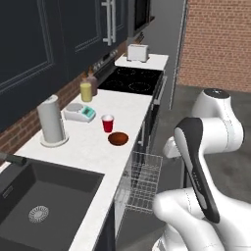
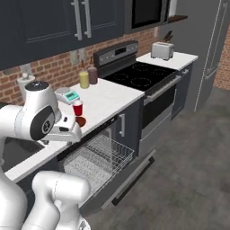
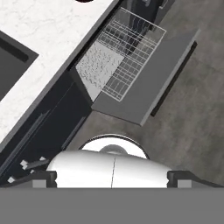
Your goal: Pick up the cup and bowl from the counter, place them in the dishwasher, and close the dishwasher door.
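Two items wait on the surface, neither touched: the cup upright, and the bowl just beside it, nearer the edge. The pincer hangs released, fingers spread wide, holding nothing, out over the floor and looking straight down; below and ahead of it lies the dishwasher door, dropped flat, with the wire rack pulled out over it and nothing in it. Cup and bowl sit well apart from the pincer, up on the surface beyond the rack. Step in hand, I judge: the first reach. Next move calls for swinging up over the edge and squaring above the cup's rim.
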